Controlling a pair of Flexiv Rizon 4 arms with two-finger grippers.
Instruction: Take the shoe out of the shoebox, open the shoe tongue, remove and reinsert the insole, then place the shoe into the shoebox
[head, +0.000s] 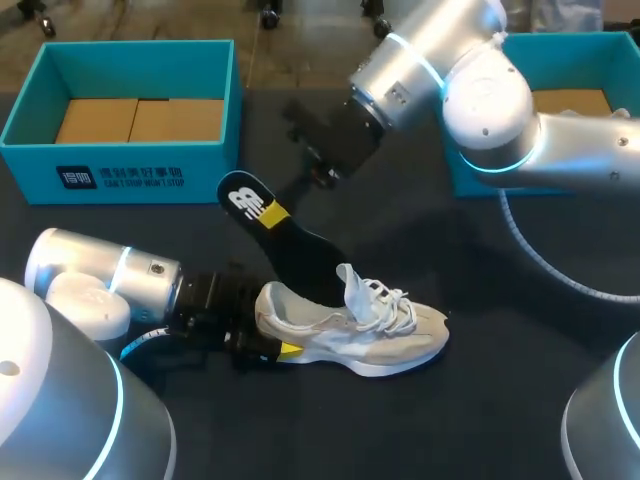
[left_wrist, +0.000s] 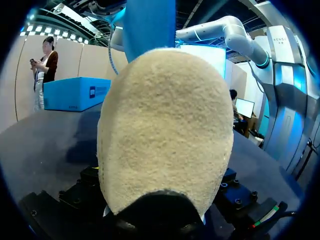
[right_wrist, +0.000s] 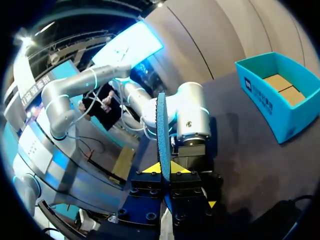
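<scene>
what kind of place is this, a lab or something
Probably a robot test or demo bench, not a shop: two robot arms over a dark table, with teal shoeboxes, a shoe and its insole.

A flat, matte, dark charcoal counter (head: 480, 420) spans the scene. At its far right corner stands an open teal cardboard box (head: 580, 60) with brown card lining its floor.
</scene>
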